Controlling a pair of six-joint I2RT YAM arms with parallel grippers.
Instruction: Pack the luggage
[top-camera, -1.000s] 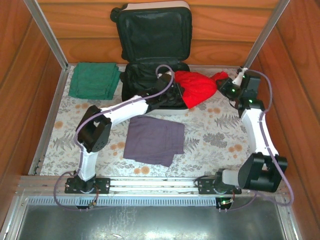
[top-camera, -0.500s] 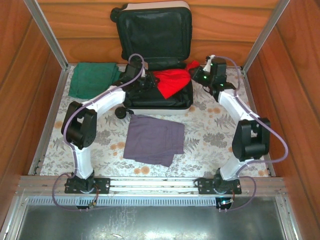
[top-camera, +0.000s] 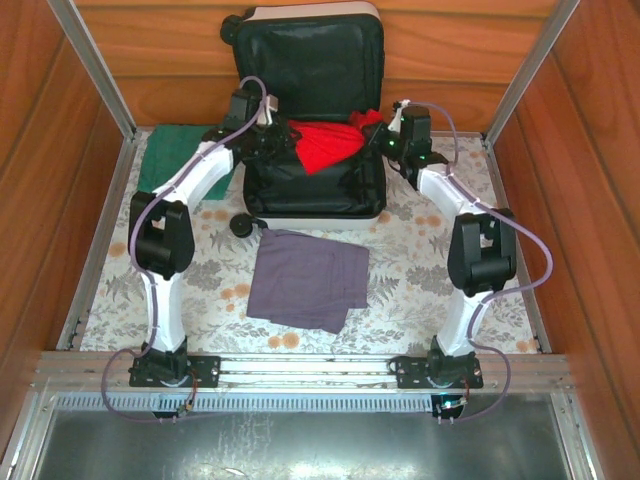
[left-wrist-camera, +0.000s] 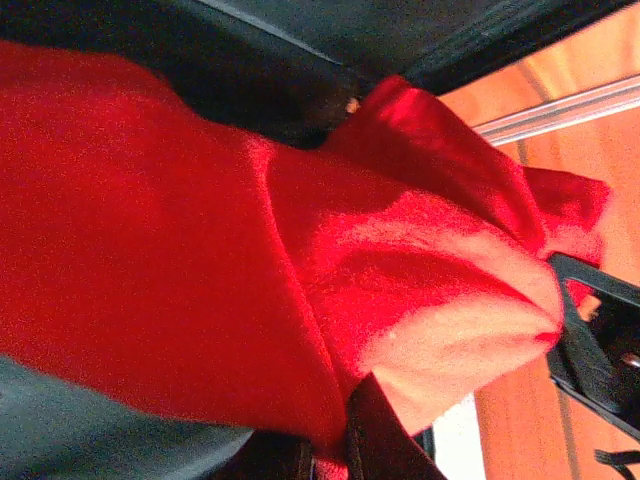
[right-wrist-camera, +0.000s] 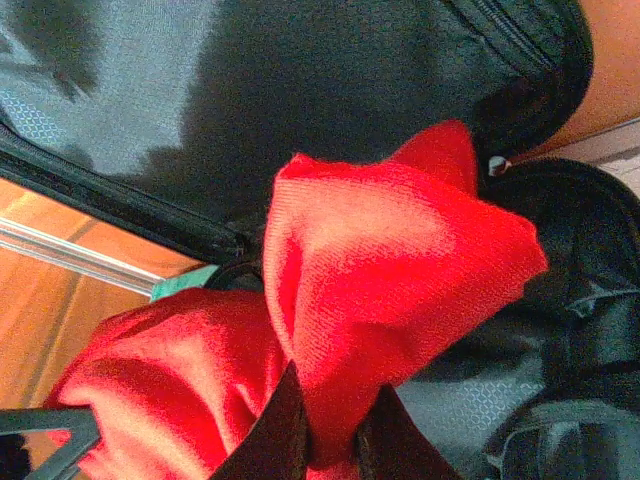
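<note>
Jaws of both arms pinch red cloth (top-camera: 328, 145) over open luggage (top-camera: 310, 65)

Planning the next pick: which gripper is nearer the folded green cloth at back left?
Left. The left gripper, shut on the red cloth, sits close beside the folded green cloth; the right gripper holds the red cloth's other end, across the open white suitcase.

A flower-patterned table (top-camera: 430, 270) is seen; upon it the open luggage (top-camera: 318, 200) is set at the far edge; a folded green cloth (top-camera: 165, 160) is laid far left; a purple-grey cloth (top-camera: 308, 280) is spread nearer the middle.
</note>
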